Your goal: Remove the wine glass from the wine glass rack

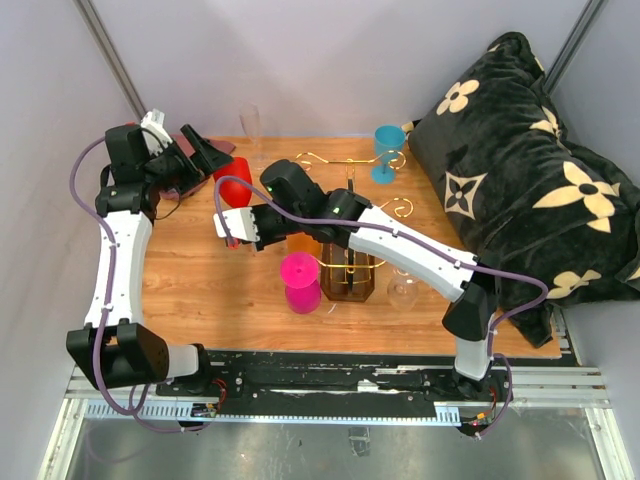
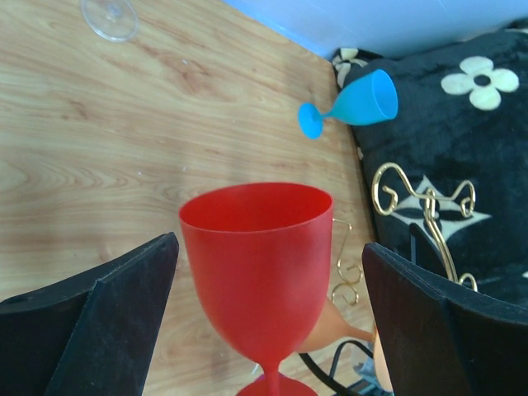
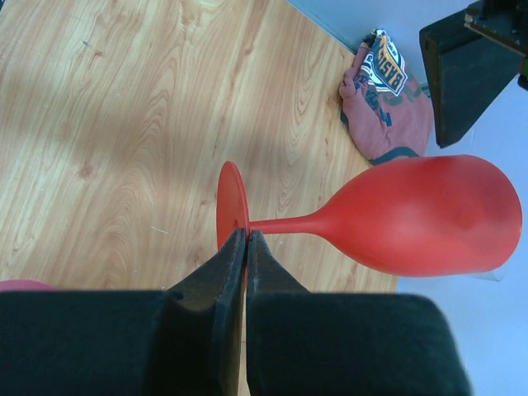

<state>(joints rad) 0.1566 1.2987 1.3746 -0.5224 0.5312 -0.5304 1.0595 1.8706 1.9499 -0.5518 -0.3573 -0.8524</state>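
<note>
A red wine glass (image 1: 236, 184) is held off the table at the back left, away from the wine glass rack (image 1: 348, 281), a dark wooden base with gold wire arms (image 1: 328, 160). My right gripper (image 1: 238, 226) is shut on the glass's round foot (image 3: 230, 206), and the bowl (image 3: 425, 216) points away from it. My left gripper (image 1: 204, 163) is open, its two fingers on either side of the red bowl (image 2: 260, 260), not touching it. An orange glass (image 1: 300, 243) still sits at the rack.
A pink glass (image 1: 300, 283) hangs upside down at the front of the rack, with a clear glass (image 1: 403, 291) to its right and a blue glass (image 1: 388, 150) at the back. A black flowered pillow (image 1: 530, 170) fills the right side. A reddish cloth (image 3: 384, 92) lies at the back left.
</note>
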